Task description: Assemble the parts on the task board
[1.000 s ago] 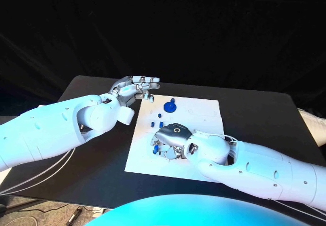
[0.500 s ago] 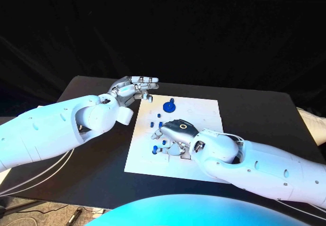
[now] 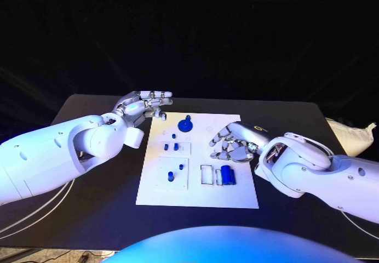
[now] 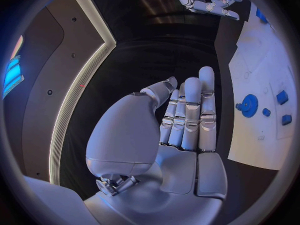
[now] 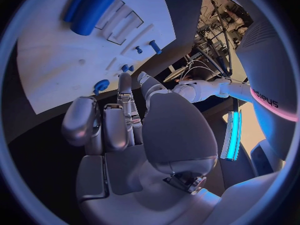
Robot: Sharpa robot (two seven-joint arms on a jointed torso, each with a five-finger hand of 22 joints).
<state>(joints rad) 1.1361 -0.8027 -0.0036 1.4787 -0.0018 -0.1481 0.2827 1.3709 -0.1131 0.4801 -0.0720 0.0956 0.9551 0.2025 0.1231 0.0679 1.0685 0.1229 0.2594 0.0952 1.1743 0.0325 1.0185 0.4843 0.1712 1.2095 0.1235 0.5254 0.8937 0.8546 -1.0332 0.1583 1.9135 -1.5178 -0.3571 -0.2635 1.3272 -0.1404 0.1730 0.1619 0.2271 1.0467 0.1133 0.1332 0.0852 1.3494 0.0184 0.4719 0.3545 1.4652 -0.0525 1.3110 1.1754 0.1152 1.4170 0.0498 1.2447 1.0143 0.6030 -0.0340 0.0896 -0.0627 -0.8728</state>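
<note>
Head view: left silver hand [image 3: 144, 104] upper left of centre, fingers loosely apart, holds nothing, off the white rectangular task board [image 3: 197, 186]'s top-left corner. Right silver hand [image 3: 230, 141] right of centre over board's right edge, fingers partly curled, nothing in grip. Blue round gear part [image 3: 185, 125] sits near board top; blue cylinder part [image 3: 227, 175] in a slot just below right hand.

L wrist view: fingers straight, side by side, empty; gear at right.

R wrist view: fingers bent, empty; cylinder upper left.
</note>
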